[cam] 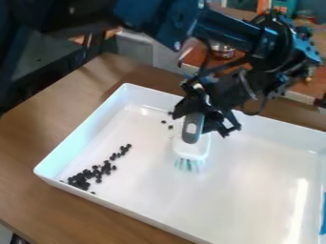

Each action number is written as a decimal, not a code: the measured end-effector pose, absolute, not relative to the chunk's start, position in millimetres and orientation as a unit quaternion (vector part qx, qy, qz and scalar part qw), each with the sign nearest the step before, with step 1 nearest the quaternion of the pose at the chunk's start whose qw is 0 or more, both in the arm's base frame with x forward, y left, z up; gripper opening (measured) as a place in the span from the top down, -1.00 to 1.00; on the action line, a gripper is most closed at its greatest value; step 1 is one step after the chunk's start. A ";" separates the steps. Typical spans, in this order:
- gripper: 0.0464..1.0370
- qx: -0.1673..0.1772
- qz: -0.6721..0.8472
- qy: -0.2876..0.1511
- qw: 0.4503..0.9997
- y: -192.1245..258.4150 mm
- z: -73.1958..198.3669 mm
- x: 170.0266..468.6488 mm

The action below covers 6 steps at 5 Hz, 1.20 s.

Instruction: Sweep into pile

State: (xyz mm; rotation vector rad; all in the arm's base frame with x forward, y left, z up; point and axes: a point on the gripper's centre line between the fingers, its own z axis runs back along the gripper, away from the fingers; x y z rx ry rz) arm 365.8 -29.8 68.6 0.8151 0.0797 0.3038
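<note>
The worktop (38,205), brown with a wood grain, carries the tray (108,200), which is white, shallow and has raised walls; its near and right parts run out of view. A bright streak of reflected light lies on the tray floor at the right. At the right edge of view is a blue item (322,214), cut off by the frame.

The beads (79,181) are small, dark and roundish. Most lie in the tray near its left corner, densely clumped there, with a thinner, uneven trail leading from the clump away from the camera and to the right. The trail ends well apart from the brush.

The brush (193,127) is inside the tray, right of the trail. It has a white body, a grey inset on the handle with a small pale spot in it, and pale blue-green and whitish bristles. The bristles point towards the camera and down, the handle away and up into the hand (203,124). The long axis runs near to far, leaning slightly left at the bristle end. Whether the bristles touch the tray floor cannot be determined.

The hand, black, is closed around the brush handle, above the tray's far part. A few loose beads lie just left of it. Beyond the worktop stands a metal bowl (223,50) on a reddish-brown surface.
</note>
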 end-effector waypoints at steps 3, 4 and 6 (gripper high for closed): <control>0.09 0.400 0.161 0.052 0.901 12.4 72.3 365.9; 0.09 0.411 0.158 0.056 0.896 29.3 73.6 357.3; 0.09 0.416 0.200 0.081 0.883 36.6 74.5 324.5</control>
